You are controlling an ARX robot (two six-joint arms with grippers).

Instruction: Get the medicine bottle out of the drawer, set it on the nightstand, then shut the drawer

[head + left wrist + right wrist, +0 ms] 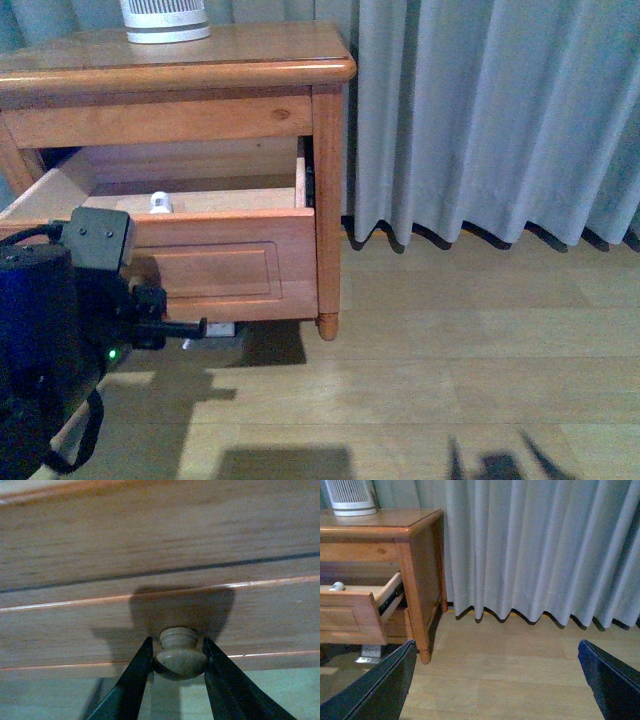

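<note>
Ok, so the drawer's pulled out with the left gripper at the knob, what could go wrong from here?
1. The left gripper pinches only the small rounded knob; it might slip off on another pull.
2. The medicine bottle seems to lie on its side just behind the drawer front; a jolt could roll it.
3. The white ribbed device takes up part of the nightstand top, so the open right gripper could bump it when placing.

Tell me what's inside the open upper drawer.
Only the white medicine bottle shows, lying on its side, behind the drawer front. That front hides the bottle's lower part and most of the drawer floor.
</note>
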